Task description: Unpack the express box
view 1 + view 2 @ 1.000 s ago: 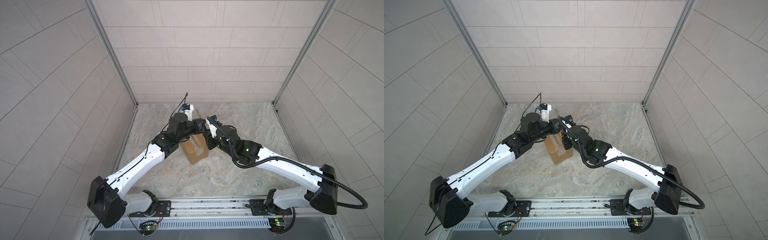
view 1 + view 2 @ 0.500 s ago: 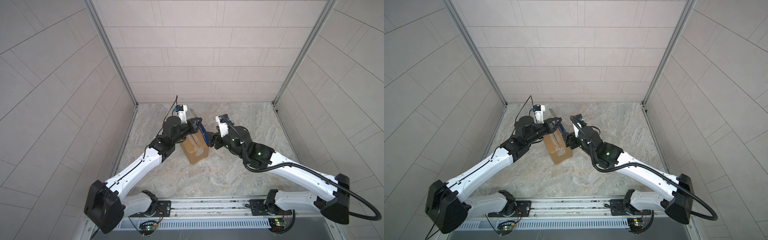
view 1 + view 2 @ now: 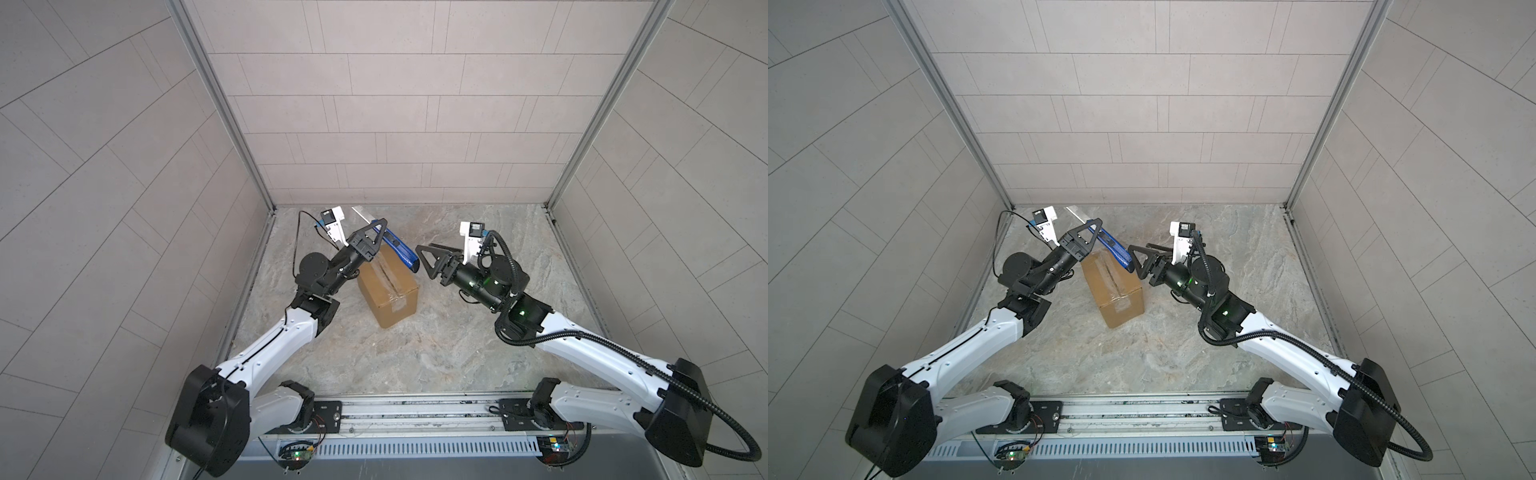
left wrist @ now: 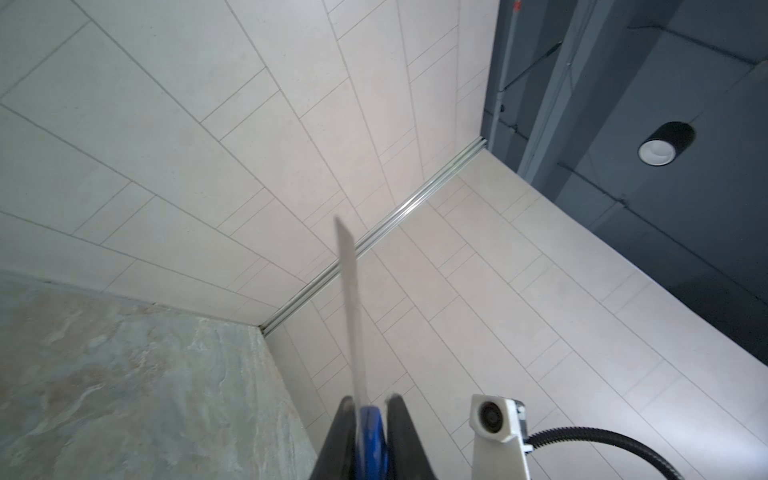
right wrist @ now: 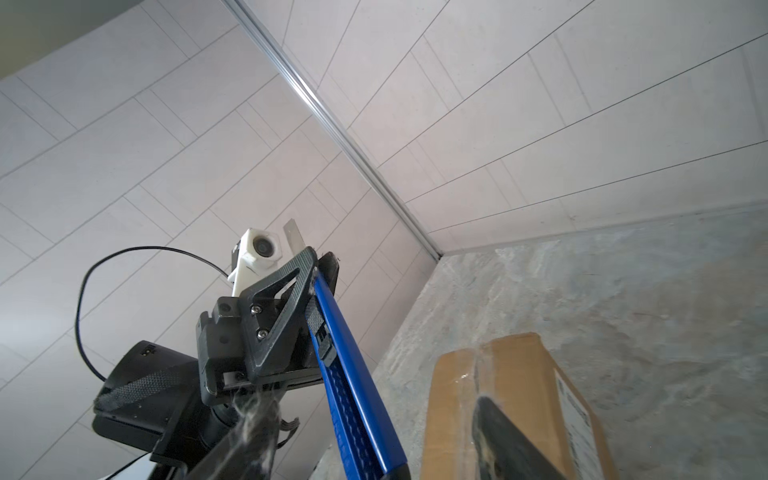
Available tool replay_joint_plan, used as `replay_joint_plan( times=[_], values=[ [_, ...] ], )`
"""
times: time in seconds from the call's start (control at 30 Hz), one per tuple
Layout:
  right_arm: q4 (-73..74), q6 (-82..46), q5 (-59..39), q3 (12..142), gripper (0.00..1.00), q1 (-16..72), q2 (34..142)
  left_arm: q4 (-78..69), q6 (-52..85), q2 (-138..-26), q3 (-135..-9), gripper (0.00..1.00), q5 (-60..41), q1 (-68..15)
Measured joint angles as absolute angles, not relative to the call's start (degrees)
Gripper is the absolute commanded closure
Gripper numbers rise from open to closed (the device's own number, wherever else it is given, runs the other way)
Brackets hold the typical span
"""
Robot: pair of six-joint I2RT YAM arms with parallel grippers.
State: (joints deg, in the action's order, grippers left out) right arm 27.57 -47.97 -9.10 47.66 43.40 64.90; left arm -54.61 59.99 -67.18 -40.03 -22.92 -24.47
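Brown cardboard with shiny clear tape (image 3: 384,272) along the top seam: the express box (image 3: 388,291) stands on the marbled table (image 3: 415,357), about in the middle between my two arms, and its flaps lie flat and shut. One side carries a printed label (image 5: 577,415).

My left gripper (image 3: 379,224) is raised over the far end of the box and is clamped tight on a blue utility knife (image 3: 397,251). I pinch it near the front of the handle. The bare blade (image 4: 351,311) sticks out beyond my fingertips toward the back corner of the walls, and the handle slants down on the other side, over the right side of the box top. Whether the handle touches the cardboard, I cannot tell.

My right gripper (image 3: 424,248) floats at the right side of the box, pointing at it, just beside the lower end of the knife handle. Its jaws are spread wide and nothing is between them. One dark finger (image 5: 503,432) shows in front of the box top in the right wrist view, apart from the knife.
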Motion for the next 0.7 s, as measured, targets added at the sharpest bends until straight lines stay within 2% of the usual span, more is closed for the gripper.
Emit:
replay_joint_plan(
  times=[0.23,0.43,0.7],
  values=[
    [36.05,-50.59,-10.81,47.77,0.26,45.74,69.1,-65.1,65.19,-69.32,-39.72,1.0,-22.92,-24.45],
    [39.42,-51.03,-11.2,49.15,0.27,46.39,70.87,-68.38,67.37,-70.08,-39.27,1.0,-22.68,-24.45],
    [42.57,-51.07,-11.22,51.86,0.36,46.89,73.01,-71.42,69.25,-70.74,-38.81,1.0,-21.67,-24.47]
  ],
)
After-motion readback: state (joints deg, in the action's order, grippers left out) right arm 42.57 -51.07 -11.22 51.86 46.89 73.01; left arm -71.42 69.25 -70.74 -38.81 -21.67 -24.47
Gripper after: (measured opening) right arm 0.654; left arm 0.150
